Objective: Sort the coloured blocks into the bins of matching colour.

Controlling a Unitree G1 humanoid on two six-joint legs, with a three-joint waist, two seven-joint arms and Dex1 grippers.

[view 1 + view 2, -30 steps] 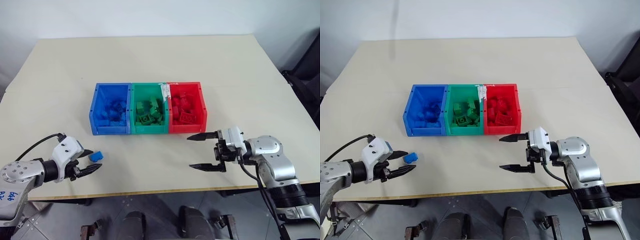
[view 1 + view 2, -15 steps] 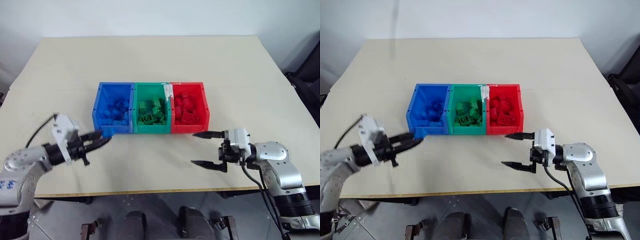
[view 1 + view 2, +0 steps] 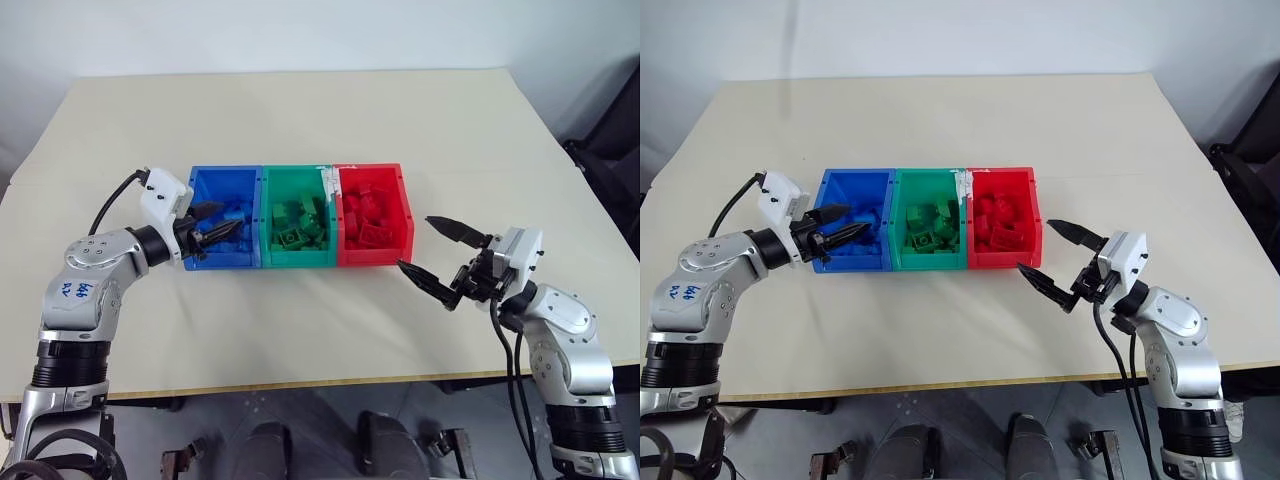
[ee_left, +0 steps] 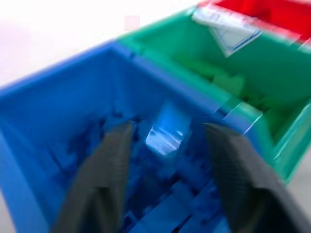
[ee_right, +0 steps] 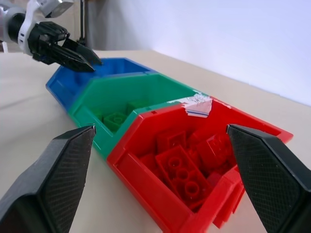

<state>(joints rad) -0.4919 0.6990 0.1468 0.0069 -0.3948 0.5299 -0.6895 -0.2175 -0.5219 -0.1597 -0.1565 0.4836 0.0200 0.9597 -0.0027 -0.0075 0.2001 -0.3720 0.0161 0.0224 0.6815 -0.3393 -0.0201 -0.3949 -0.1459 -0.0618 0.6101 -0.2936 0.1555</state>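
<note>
A: Our left tool [image 3: 218,222] has carried the small blue studded plastic brick [image 4: 165,130] up from the bare cream table [image 3: 300,330], where it lay a second ago, to the blue open-top plastic bin [image 3: 191,200] at nine o'clock of the row. Its fingers [image 4: 104,165] now stand parted, with the brick loose between them over the heap, apparently dropping.

B: So that one is as good as sorted. Our right tool [image 3: 442,258] gapes wide and empty at four o'clock of the glossy red bin [image 3: 404,205]. The green bin [image 3: 266,190] between them holds knobbly green bricks [image 3: 295,225], and we see none on the matte tabletop.
</note>
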